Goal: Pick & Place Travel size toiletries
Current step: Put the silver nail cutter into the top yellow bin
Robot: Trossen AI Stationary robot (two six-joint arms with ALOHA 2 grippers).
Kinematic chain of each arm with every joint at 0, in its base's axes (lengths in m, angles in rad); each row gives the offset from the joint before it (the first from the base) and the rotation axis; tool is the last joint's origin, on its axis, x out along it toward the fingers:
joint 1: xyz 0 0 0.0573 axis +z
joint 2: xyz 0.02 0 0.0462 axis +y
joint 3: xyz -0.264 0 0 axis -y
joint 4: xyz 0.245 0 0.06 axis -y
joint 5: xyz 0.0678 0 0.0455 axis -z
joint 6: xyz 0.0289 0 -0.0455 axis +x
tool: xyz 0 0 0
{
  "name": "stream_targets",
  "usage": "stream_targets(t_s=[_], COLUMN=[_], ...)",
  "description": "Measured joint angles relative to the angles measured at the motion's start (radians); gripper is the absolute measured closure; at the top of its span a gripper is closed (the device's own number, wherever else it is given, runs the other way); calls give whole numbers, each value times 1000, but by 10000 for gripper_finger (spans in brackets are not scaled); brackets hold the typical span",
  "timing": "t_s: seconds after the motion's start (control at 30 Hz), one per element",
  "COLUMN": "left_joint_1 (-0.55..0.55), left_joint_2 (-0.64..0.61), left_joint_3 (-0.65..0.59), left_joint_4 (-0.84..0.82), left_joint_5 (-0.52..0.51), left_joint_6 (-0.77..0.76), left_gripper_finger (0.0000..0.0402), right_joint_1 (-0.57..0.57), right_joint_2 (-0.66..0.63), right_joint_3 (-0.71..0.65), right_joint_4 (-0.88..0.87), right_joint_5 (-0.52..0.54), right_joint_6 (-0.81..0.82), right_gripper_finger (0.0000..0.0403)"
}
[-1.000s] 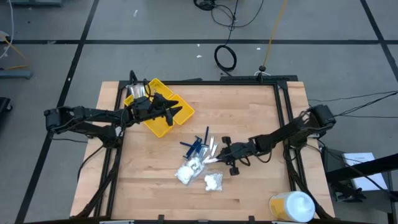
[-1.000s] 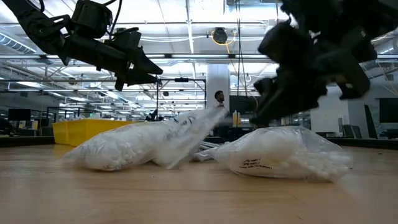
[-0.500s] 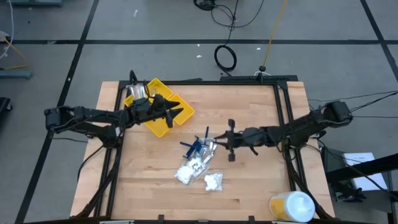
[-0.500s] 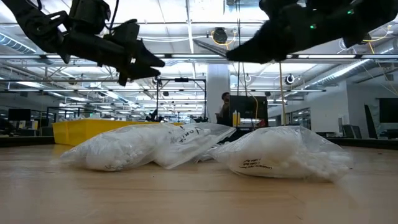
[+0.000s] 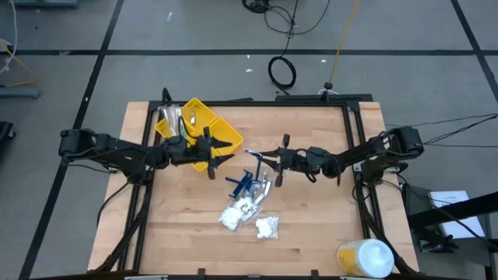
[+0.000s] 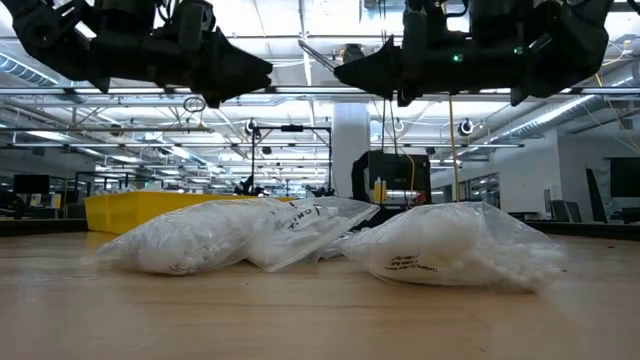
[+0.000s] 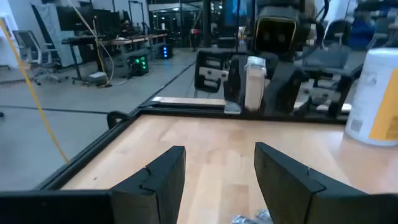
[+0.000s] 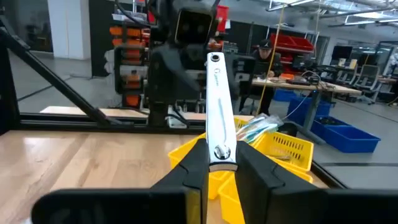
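A big open workshop stretches behind my wooden worktop [image 5: 311,225], where a person sits at a far bench. My right tool [image 8: 214,163] hangs above the middle of the worktop, clamped on a silver nail clipper that stands up between its fingers and points toward the yellow tray [image 5: 222,134]. My left tool [image 7: 214,171] hovers just beside the tray's near edge with its fingers spread and nothing between them.

The rest of the toiletries lie below and between the arms: dark blue sticks [image 5: 243,183], and two clear bags of white lumps [image 6: 200,235] touching each other, with a third [image 5: 267,226] a little apart. Some packets [image 5: 173,120] appear to sit in the tray already, though I can't make them out well.

I judge this to be the handover step, with the clipper held out to the left tool. Next I must hold the right tool still, let the left tool take the clipper, and release.
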Motion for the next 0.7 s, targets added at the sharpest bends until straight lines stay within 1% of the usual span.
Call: stream_targets(t_s=[0.1, 0.17, 0.4, 0.57, 0.7], left_joint_1=[-1, -1, -14, -42, -58], left_joint_2=[43, 78, 249, 332, 344], left_joint_3=[27, 49, 175, 262, 288], left_joint_4=[42, 42, 48, 53, 52], left_joint_5=[0, 8, 53, 64, 101], left_joint_6=[-9, -23, -33, 4, 29], left_gripper_finger=[198, 184, 145, 133, 133], right_joint_1=[0, 0, 0, 0, 0], right_joint_2=[11, 18, 20, 20, 21], right_joint_3=[0, 0, 0, 0, 0], right_joint_4=[26, 52, 70, 59, 39], right_joint_5=[-1, -1, -27, -28, -28], right_joint_6=[-2, -5, -9, -11, -15], right_gripper_finger=[361, 361, 361, 361, 361])
